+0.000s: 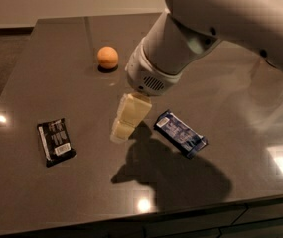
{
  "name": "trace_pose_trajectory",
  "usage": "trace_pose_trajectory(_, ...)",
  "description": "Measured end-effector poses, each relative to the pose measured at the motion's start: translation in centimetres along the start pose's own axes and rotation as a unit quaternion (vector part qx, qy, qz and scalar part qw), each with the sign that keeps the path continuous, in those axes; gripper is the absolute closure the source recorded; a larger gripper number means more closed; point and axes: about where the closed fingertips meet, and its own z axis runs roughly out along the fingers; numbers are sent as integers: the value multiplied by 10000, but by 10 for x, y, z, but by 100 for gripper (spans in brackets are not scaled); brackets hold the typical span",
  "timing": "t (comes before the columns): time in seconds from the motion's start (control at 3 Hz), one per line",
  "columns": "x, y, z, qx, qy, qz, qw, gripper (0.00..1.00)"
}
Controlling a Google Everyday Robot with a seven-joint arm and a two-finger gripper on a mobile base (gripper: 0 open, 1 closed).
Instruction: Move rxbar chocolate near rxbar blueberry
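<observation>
The rxbar chocolate [56, 141], a flat black-wrapped bar with a white label patch, lies on the dark table [51, 48] at the left front. The rxbar blueberry [180, 133], a blue-wrapped bar, lies right of the table's middle, turned at an angle. My gripper [119, 131], with pale cream fingers pointing down, hangs over the table between the two bars, just left of the blue bar and well right of the black one. It holds nothing that shows.
An orange ball [107, 57] sits on the table behind the gripper, at the back left. My white arm [220, 19] reaches in from the upper right. The table's front edge [131, 222] runs along the bottom.
</observation>
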Motion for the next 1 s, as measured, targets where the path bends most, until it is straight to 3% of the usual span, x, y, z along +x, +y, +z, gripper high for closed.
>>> trace_pose_trajectory(0.67,-53,40,72,-456,-119,-348,9983,0)
trace_pose_trajectory(1.0,-73,50,97,-551,-192,-403,9975,0)
